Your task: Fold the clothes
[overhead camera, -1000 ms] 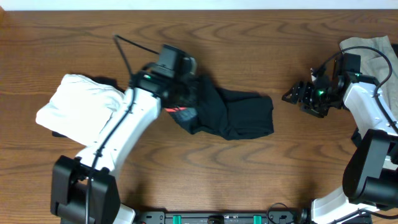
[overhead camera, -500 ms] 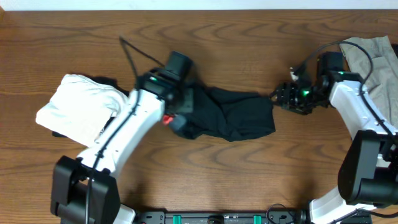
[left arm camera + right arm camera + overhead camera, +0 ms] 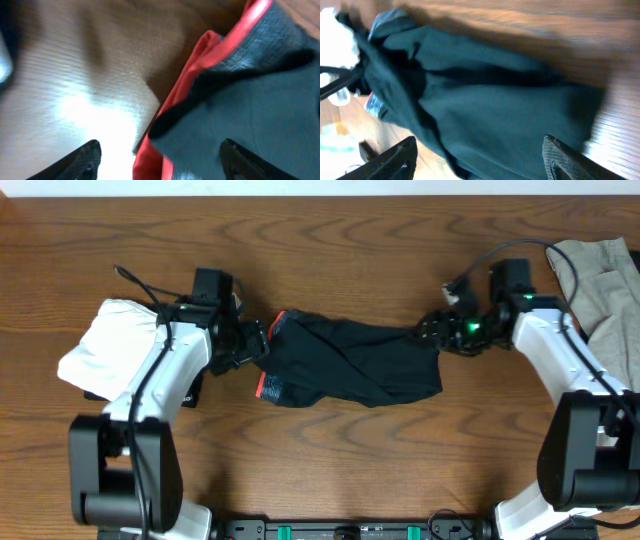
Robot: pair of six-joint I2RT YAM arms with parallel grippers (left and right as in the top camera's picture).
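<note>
The black leggings (image 3: 360, 365) lie bunched across the table's middle, their coral-red and grey waistband (image 3: 268, 386) at the left end. My left gripper (image 3: 250, 346) is at that left end. In the left wrist view it (image 3: 161, 161) is open, with the waistband (image 3: 200, 75) between its spread fingertips (image 3: 86, 156). My right gripper (image 3: 430, 330) is at the leggings' right end. In the right wrist view it (image 3: 480, 160) is open low over the black fabric (image 3: 490, 115). A white garment (image 3: 115, 350) lies at the left and a beige garment (image 3: 600, 275) at the far right.
The left arm's forearm lies over part of the white garment. The beige garment hangs by the table's right edge, under the right arm's cable. Bare wood (image 3: 330, 470) shows in front of the leggings.
My left gripper has moved left off the leggings to their waistband end, and the leggings now stretch further left. My right gripper has moved left to the leggings' right end.
</note>
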